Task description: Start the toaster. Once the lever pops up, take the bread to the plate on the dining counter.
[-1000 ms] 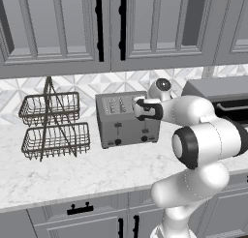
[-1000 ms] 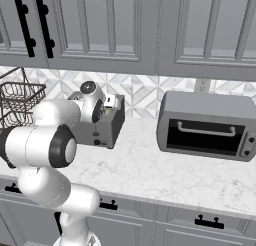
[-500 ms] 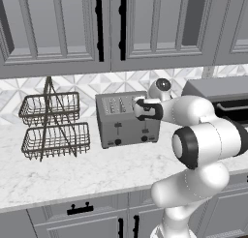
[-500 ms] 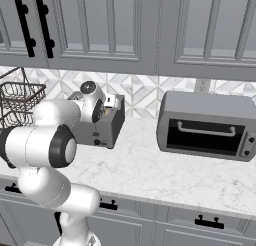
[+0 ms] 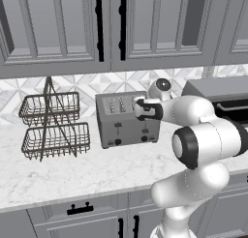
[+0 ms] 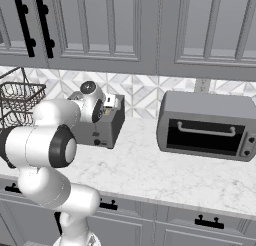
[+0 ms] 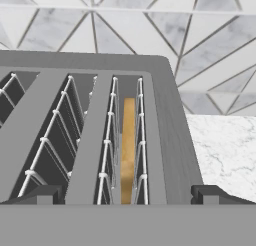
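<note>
The white marble surface point(image 5: 72, 174) carries a toaster oven point(image 6: 205, 127) at the right, a two-tier wire basket point(image 5: 51, 128) at the left, and the toaster point(image 5: 127, 120) between them against the tiled wall. The arm point(image 5: 203, 140) reaches over the toaster from the right, its hand poised just above the top at the right end.

In the hand view the fingers point(image 7: 127, 195) are released, spread wide, one tip point(image 7: 40, 194) left and the other point(image 7: 215, 194) right of the rightmost slot. The bread point(image 7: 128, 147) sits deep in that slot, upright between the wire guides, only its golden edge visible.

The right-hand small lever point(image 5: 118, 127) on the toaster's front looks to be lower than the left one; I judge the toaster already started. If starting is the step in hand, it looks done already: the right-hand lever, which should serve the slot with the bread, is down. If lifting, the fingers should drop straight along the slot and close on the slice's flat faces, clear of the wires.

Compared with a second ago, both base views match: arm, toaster and fingers have not moved.
</note>
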